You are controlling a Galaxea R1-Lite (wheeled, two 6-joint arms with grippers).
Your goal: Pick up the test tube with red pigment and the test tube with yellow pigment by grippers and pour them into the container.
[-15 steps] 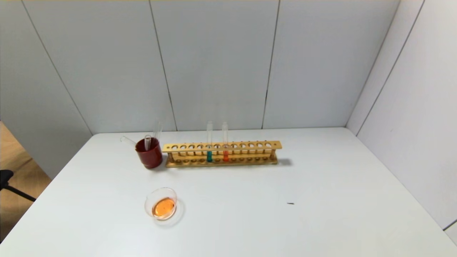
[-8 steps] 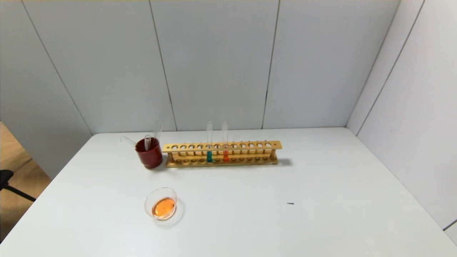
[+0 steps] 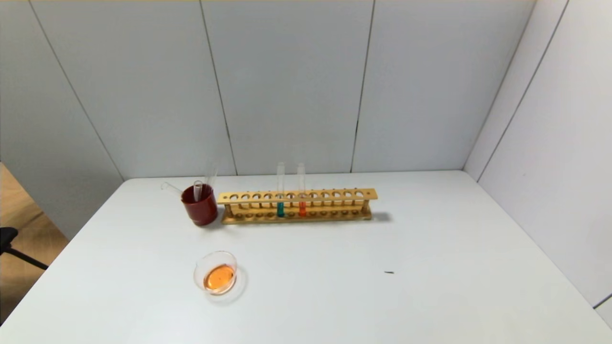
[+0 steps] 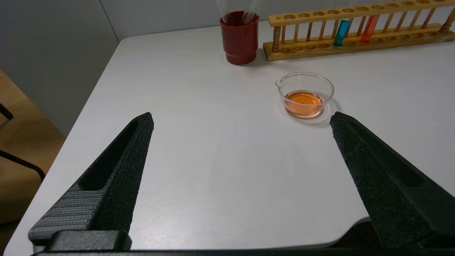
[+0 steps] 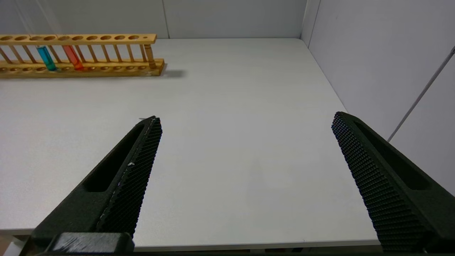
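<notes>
Nothing has shifted over the last second, which suggests pouring is done. The dish (image 3: 215,274) on the surface (image 3: 430,248) holds orange liquid. 1 red tube (image 3: 301,188) stands in the rack (image 3: 296,206); no yellow tube shows. Left tool (image 4: 241,119) and right tool (image 5: 245,121) hang wide at the near edge.

The tabletop (image 3: 430,229) looks like smooth matt white laminate. The rack (image 3: 297,206) is plain varnished wood, kinda warm yellow. The container (image 3: 216,272) and the test tube with red pigment (image 3: 301,188) are clear glossy glass. The red cup (image 3: 200,205) is glossy. Both the left claw (image 4: 241,119) and right claw (image 5: 245,119) have black, rough, grainy-textured fingers (image 5: 131,177).
</notes>
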